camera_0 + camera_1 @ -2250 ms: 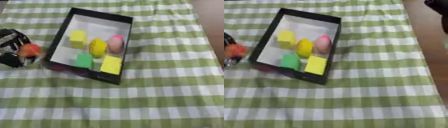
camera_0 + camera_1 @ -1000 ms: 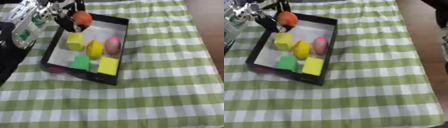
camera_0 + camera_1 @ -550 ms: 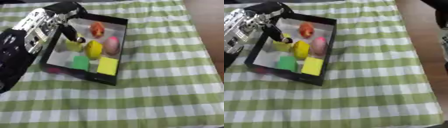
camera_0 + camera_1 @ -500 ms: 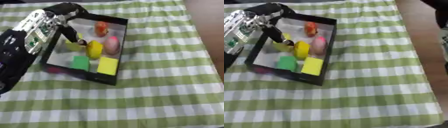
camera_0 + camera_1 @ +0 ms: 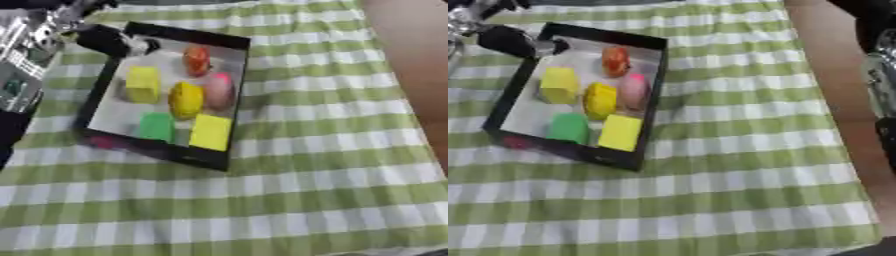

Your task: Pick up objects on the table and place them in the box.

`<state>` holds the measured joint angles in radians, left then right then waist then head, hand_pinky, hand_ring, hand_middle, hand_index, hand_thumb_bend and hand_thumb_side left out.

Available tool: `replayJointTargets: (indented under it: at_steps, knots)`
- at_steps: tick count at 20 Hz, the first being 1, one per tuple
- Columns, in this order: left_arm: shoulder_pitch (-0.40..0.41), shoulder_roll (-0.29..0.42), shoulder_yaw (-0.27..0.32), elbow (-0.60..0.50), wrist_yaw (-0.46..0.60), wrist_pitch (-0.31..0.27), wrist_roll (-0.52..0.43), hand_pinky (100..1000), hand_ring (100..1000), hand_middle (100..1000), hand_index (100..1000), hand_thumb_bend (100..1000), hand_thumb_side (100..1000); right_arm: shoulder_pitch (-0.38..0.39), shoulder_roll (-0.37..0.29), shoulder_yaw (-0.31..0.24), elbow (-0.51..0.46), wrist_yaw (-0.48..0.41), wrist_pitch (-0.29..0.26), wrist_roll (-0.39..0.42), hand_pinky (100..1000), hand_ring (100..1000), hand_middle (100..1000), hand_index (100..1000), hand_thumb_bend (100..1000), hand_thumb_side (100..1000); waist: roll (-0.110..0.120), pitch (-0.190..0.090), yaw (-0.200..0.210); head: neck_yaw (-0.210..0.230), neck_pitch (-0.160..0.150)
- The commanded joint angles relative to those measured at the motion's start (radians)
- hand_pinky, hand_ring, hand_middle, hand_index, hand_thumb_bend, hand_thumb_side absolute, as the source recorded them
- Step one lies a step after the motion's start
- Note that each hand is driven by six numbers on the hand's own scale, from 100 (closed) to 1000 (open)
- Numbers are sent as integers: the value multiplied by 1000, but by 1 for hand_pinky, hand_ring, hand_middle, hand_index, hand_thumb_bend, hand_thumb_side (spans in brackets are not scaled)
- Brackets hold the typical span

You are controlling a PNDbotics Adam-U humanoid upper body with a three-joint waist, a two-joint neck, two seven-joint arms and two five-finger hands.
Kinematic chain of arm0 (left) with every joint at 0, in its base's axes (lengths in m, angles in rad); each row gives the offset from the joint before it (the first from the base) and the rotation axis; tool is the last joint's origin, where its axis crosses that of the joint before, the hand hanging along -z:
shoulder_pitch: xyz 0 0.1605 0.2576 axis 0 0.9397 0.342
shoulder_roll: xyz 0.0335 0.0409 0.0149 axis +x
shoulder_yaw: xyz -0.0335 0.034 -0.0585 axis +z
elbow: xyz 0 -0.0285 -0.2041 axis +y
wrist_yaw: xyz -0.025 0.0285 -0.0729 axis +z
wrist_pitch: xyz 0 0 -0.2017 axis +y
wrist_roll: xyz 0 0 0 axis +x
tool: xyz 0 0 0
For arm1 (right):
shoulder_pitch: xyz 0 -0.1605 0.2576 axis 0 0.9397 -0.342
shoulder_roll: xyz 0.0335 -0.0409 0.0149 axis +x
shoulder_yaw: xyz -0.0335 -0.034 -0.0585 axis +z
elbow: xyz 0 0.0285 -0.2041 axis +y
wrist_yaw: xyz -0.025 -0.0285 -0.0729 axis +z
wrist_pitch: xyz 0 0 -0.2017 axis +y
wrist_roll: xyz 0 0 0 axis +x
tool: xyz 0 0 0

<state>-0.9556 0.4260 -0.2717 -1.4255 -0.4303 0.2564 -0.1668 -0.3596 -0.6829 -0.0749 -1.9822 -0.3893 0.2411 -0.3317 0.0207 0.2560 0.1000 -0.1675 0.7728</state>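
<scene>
A black box [image 5: 94,100] with a white floor lies on the green checked cloth, left of the middle. Inside it are an orange object [image 5: 196,59] at the far end, a yellow block [image 5: 143,84], a yellow rounded piece [image 5: 185,99], a pink piece [image 5: 219,90], a green block [image 5: 157,126] and a flat yellow square [image 5: 211,131]. My left hand [image 5: 101,39] hovers over the box's far left corner, open and holding nothing. Part of my right arm [image 5: 880,55] shows at the right edge; its hand is not clear.
A small magenta thing [image 5: 103,143] lies against the box's near left wall, outside it. The cloth's right edge gives way to a brown surface [image 5: 411,45]. Bare checked cloth stretches in front of and to the right of the box.
My left hand carried the orange object from the table's left side over the box, let it go at the far end, and drew back to the box's far left corner.
</scene>
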Motion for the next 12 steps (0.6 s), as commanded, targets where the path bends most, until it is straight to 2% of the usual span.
replayJointTargets:
  at_steps: [1,6,10,12]
  knots:
    - [37,49,103,-167,191,37,146,716,715,728,836,463,436,-5,-20,-18,-18,-3,-4,-7,914,793,675,770,448,268,-17,-28,4,-10,-3]
    - [203,95,200,-346,387,31,332,706,708,725,832,444,455,-4,-15,-23,-18,-3,-8,-13,913,793,675,769,450,267,-24,-23,13,-22,-3]
    - [325,120,265,-411,471,6,448,702,703,723,826,429,461,-3,-12,-27,-18,-2,-12,-17,913,792,675,769,449,267,-32,-21,17,-35,-3]
    - [376,128,288,-428,493,-13,498,700,701,718,816,387,438,-1,-9,-28,-18,2,-13,-18,913,792,675,769,450,267,-36,-20,19,-39,-3]
